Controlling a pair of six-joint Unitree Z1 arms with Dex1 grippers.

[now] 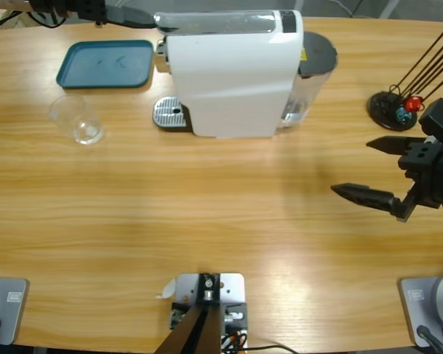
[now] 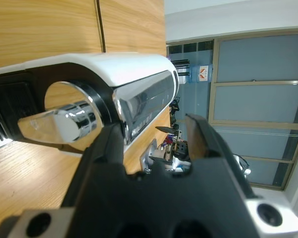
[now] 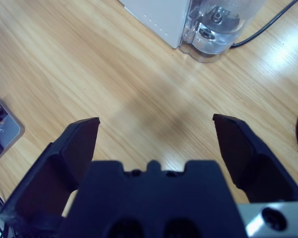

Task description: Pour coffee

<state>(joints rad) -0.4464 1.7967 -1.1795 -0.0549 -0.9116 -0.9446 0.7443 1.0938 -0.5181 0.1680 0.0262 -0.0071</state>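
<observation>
A white coffee machine (image 1: pixel 232 74) stands at the back middle of the table, its metal drip tray (image 1: pixel 170 114) pointing left. An empty-looking clear glass tumbler (image 1: pixel 76 120) stands to the left of it, apart from the drip tray. No coffee shows in any view. My left gripper (image 1: pixel 144 16) comes in from the upper left, level with the machine's top. In the left wrist view the left gripper (image 2: pixel 154 129) is open, with the machine (image 2: pixel 114 74) and its chrome lever (image 2: pixel 59 124) just beside one jaw. My right gripper (image 1: pixel 351 167) (image 3: pixel 155 120) hovers open over bare wood at the right.
A teal tray (image 1: pixel 105 63) lies at the back left, behind the tumbler. The machine's clear water tank (image 1: pixel 310 81) (image 3: pixel 218 25) sits on its right end, with a cable beside it. A black round stand (image 1: pixel 395 107) with thin rods is at the far right.
</observation>
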